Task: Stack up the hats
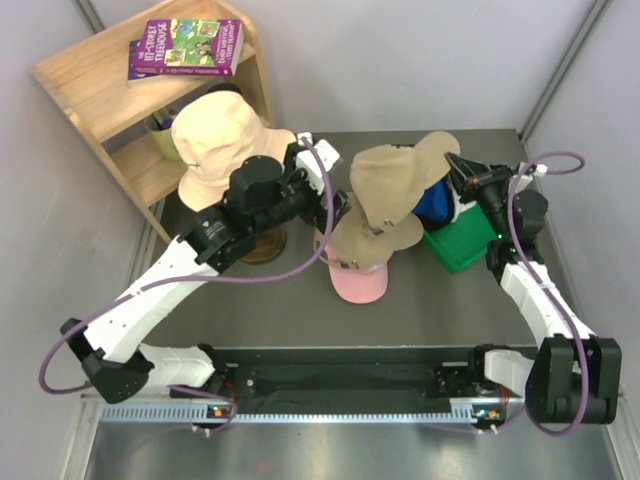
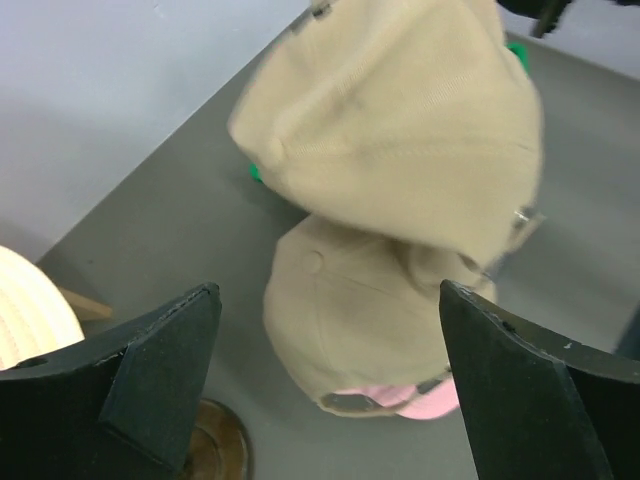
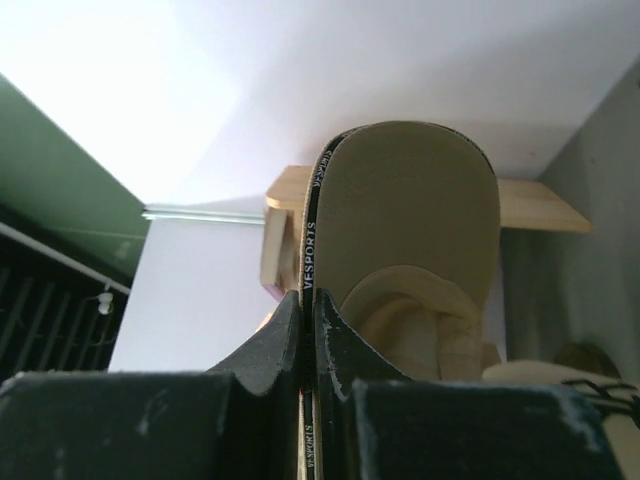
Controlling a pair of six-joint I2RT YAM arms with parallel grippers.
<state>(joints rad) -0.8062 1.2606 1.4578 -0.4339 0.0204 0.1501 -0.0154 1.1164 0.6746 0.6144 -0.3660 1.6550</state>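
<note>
Held tan cap (image 1: 392,178): soft, light, crown judged floppy; stiff peak pinched by right gripper (image 3: 308,312), at 1 o'clock of pink cap (image 1: 358,284). Nothing grasped by left gripper (image 2: 328,290), spread wide.

Shelf (image 1: 90,85) at back-left of desk (image 1: 250,300), book (image 1: 188,47) on top. Hat (image 1: 220,140) on stand (image 1: 265,245), just right of shelf. Mid-desk: upper cap (image 1: 375,235) on lower cap (image 1: 360,283). Third cap (image 1: 395,180) tilted over them, brim pinched in right end effector (image 3: 308,315); contact with the pair unclear. Bin (image 1: 460,250) to the right, fourth cap (image 1: 432,203) inside. Left end effector (image 2: 328,288) between stand and caps.
</note>
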